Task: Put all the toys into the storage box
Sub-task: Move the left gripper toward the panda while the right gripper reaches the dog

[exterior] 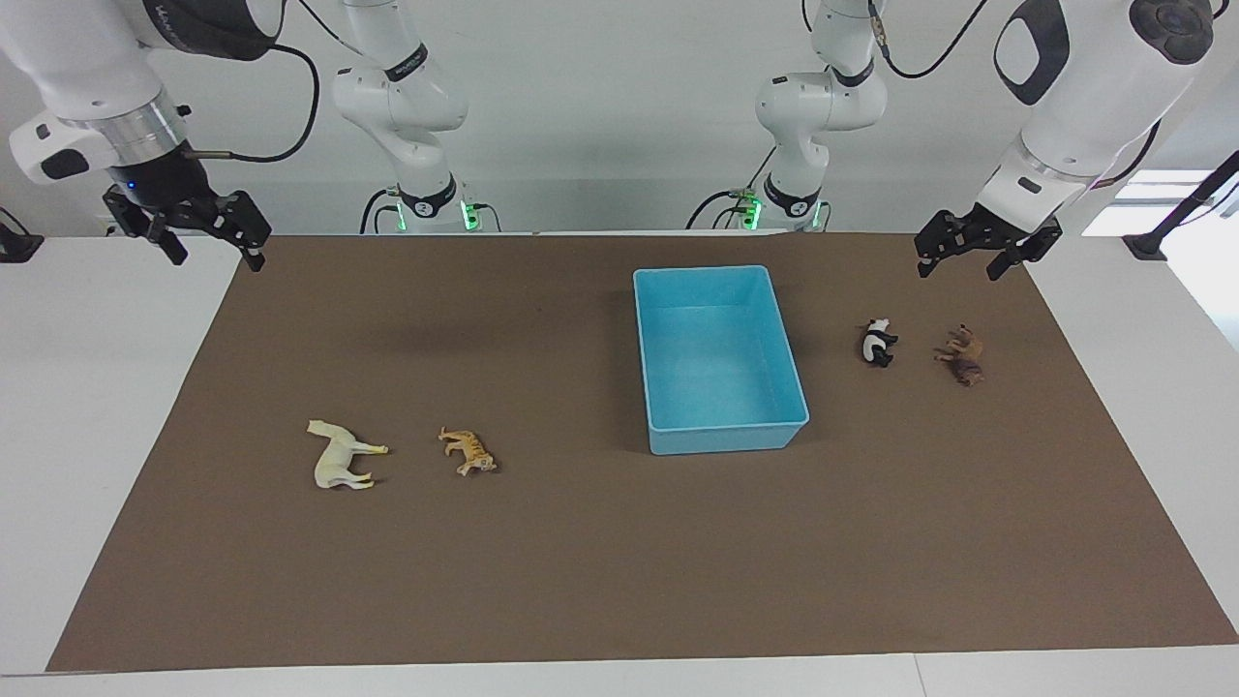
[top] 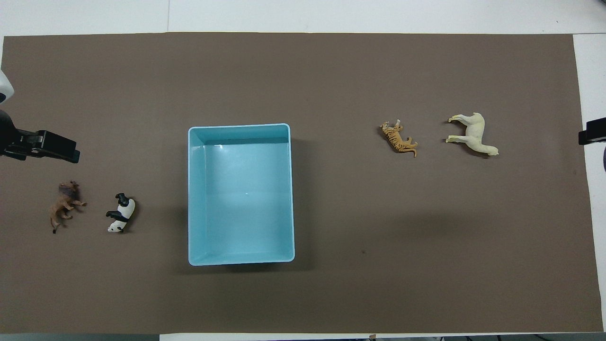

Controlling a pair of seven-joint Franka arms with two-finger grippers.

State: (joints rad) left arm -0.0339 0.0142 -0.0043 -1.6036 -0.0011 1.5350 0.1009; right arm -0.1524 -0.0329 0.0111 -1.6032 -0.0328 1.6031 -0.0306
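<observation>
At overhead frame edge, right tool (top: pixel 594 137) cut off; both tools spread, left tool (exterior: pixel 961 254) above mat (exterior: pixel 581 561); box (exterior: pixel 718 440) empty.

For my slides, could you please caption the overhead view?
Empty light-blue plastic storage box between four toppled figurines: brown shaggy animal, panda, tiger, cream horse.

Brown mat (exterior: pixel 619 581) spread flat over white table (exterior: pixel 97 407), bare white tabletop showing past every mat edge
</observation>
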